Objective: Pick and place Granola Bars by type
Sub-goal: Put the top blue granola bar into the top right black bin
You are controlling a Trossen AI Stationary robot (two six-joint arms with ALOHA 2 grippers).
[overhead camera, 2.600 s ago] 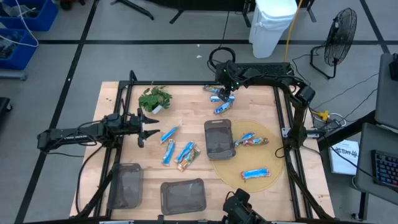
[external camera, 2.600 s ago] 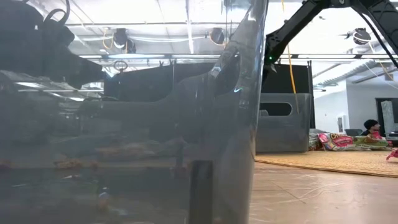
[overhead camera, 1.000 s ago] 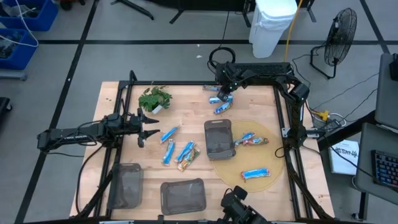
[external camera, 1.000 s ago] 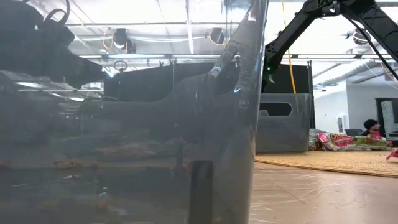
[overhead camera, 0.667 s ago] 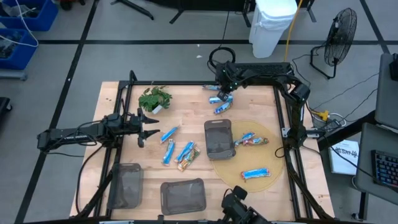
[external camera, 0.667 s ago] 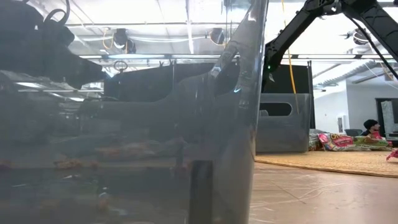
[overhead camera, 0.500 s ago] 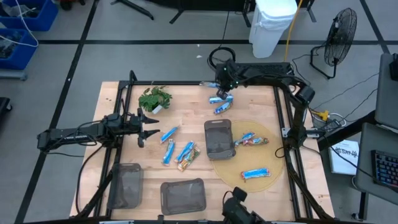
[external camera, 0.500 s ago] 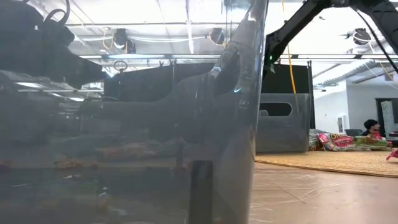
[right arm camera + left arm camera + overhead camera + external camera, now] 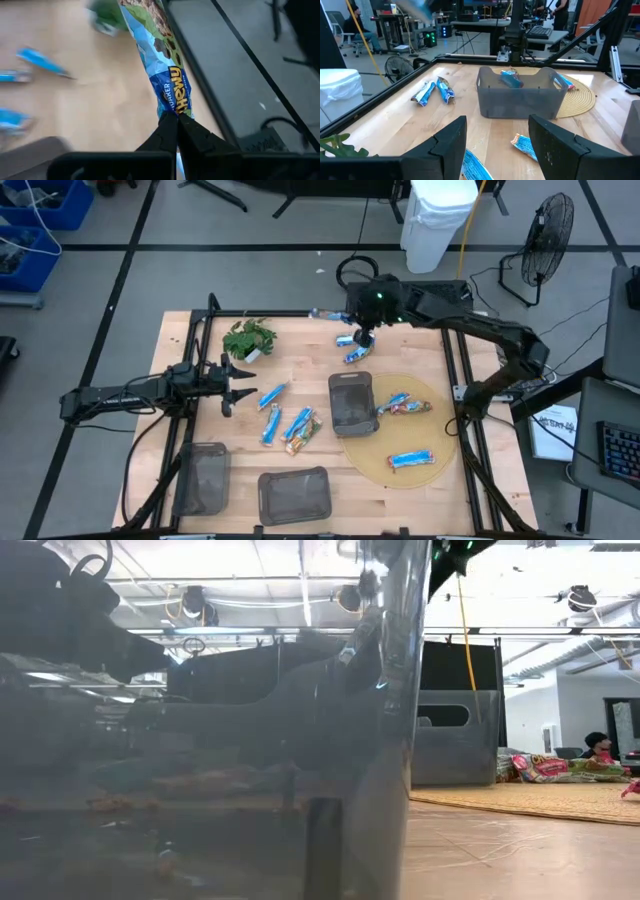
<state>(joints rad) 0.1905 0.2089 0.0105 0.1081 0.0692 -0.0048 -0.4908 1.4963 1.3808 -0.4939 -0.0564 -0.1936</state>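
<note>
The right hand point(image 9: 176, 120) is clamped on the end of one of the Granola Bars point(image 9: 159, 52), held above the far edge of the bench point(image 9: 300, 380). This bar's crinkled foil is blue and white, with green and a picture of oats and chocolate chips at the far end. Other blue bars point(image 9: 272, 396) lie scattered mid-bench, some on a round woven mat point(image 9: 440, 435), one beside a dark tray point(image 9: 521, 97). The left hand point(image 9: 496, 145) hovers with fingers spread near the plant sprig point(image 9: 248, 338).
</note>
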